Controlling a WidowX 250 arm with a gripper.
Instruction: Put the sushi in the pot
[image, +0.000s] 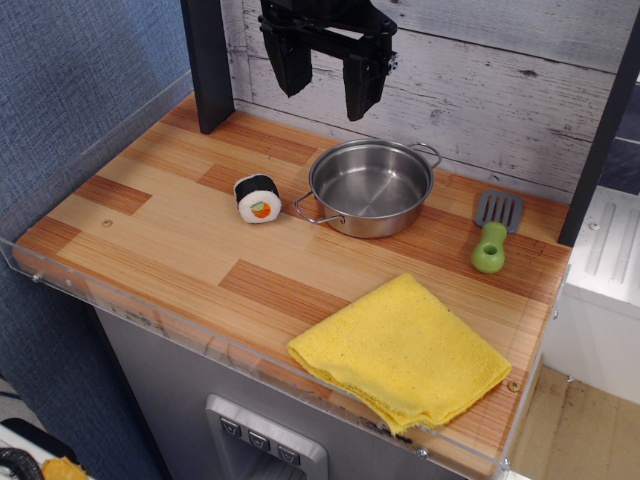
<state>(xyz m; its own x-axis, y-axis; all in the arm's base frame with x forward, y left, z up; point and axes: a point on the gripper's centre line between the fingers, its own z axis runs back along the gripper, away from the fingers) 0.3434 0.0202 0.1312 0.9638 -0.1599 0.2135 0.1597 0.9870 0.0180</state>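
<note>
The sushi is a small maki roll with a black wrap and a white face with an orange and green centre. It lies on the wooden counter just left of the pot. The pot is a shallow shiny steel pot with two wire loop handles, empty, at the middle back of the counter. My gripper hangs high above the counter at the back, above and slightly left of the pot. Its two black fingers are spread apart and hold nothing.
A grey spatula with a green handle lies right of the pot. A folded yellow cloth lies at the front right. A dark post stands at the back left. Clear plastic walls edge the counter.
</note>
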